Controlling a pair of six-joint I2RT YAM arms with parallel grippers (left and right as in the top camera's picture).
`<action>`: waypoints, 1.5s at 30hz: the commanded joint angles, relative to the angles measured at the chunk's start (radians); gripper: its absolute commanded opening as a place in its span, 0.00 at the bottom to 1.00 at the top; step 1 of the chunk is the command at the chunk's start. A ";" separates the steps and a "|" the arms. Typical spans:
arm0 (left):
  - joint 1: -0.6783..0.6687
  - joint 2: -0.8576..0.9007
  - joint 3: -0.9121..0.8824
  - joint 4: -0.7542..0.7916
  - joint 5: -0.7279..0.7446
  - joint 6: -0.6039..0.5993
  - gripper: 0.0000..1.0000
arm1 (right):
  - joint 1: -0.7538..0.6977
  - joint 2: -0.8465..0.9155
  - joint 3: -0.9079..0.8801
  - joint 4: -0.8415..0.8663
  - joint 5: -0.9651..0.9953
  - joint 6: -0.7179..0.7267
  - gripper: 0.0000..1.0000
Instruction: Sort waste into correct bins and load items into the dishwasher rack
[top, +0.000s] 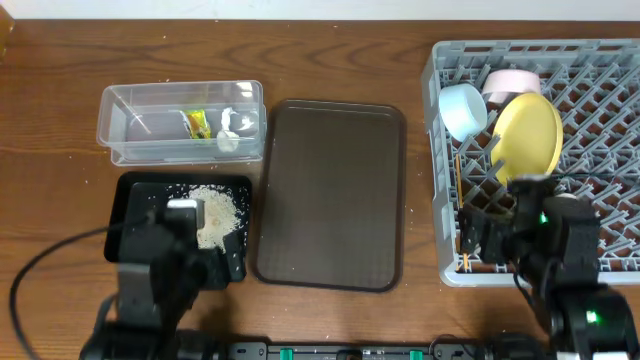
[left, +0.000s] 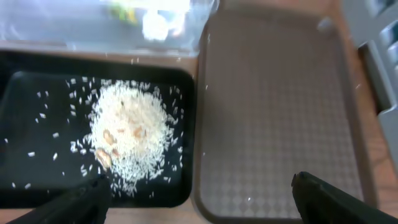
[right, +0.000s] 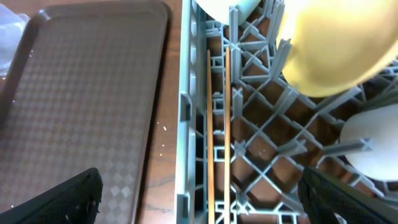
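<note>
Left gripper (left: 200, 182) is spread wide with nothing between the fingers. It hovers at the lower left of the overhead view, above the black tray (top: 135, 200).

Rice (left: 130, 134) lies heaped mid-tray, with stray grains scattered around it. It is loose and light and can't be pinched. If it needs shifting, I'd move the tray by its rim and keep it level.

Clear tub (top: 120, 125), upper left, holds the wrapper (top: 200, 122) and the white scrap (top: 228, 137). Both look feather-light and crushable.

Brown serving tray (top: 330, 195) sits centre frame.

Right gripper (right: 200, 177) is also wide open and empty, low over the left edge of the rack (top: 600, 90).

Chopsticks (right: 217, 124) lie side by side in the channel along the rack's left wall. They are thin, stiff and light, and I expect them to roll. I'd take both together at mid-length with a narrow pinch.

Yellow plate (top: 527, 135) stands on edge between pegs. It looks rigid and slick, so I'd grip it by the rim. Blue bowl (top: 462, 110) leans just beside it, and the pale cup (top: 512, 80) is behind.

A white rounded piece at the lower right of the right wrist view is likely the white bowl (right: 373, 149).

By my judgement the sorting is essentially done.
</note>
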 joint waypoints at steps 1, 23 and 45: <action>0.002 -0.059 -0.007 0.000 -0.005 0.006 0.96 | -0.008 -0.029 -0.015 -0.031 0.010 0.010 0.99; 0.002 -0.072 -0.007 -0.003 -0.005 0.006 0.97 | -0.008 -0.031 -0.015 -0.096 0.045 -0.006 0.99; 0.002 -0.072 -0.007 -0.003 -0.005 0.006 0.97 | -0.006 -0.620 -0.671 0.936 0.051 -0.054 0.99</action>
